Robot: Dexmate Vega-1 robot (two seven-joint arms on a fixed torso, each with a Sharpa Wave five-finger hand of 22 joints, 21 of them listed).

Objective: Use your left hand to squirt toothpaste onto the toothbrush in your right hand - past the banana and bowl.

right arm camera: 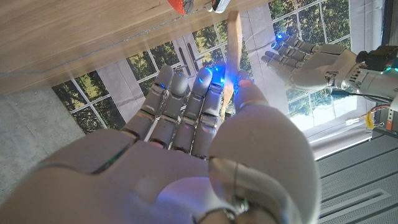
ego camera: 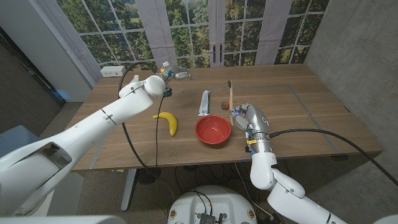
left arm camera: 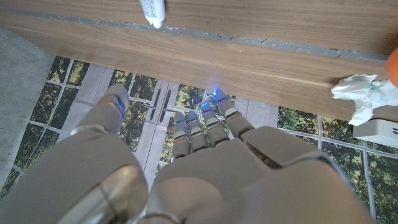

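A white toothpaste tube [ego camera: 204, 102] lies on the table beyond the red bowl [ego camera: 213, 129]; its end also shows in the left wrist view [left arm camera: 152, 12]. My left hand [ego camera: 163, 83] hovers at the back left of the table, left of the tube, fingers apart and holding nothing [left arm camera: 199, 155]. My right hand [ego camera: 245, 117] stands just right of the bowl and grips a wooden toothbrush [ego camera: 231, 93] upright, head up. The brush handle [right arm camera: 234, 43] runs between the fingers of that hand [right arm camera: 186, 124]. The left hand [right arm camera: 311, 62] shows beyond it. The banana [ego camera: 169, 121] lies left of the bowl.
A crumpled tissue [ego camera: 165, 67] [left arm camera: 360, 93], an orange object [ego camera: 181, 75] and a white power strip [ego camera: 112, 71] sit along the table's far edge by the window. A small object [ego camera: 225, 105] lies by the brush. Bare wood stretches to the right.
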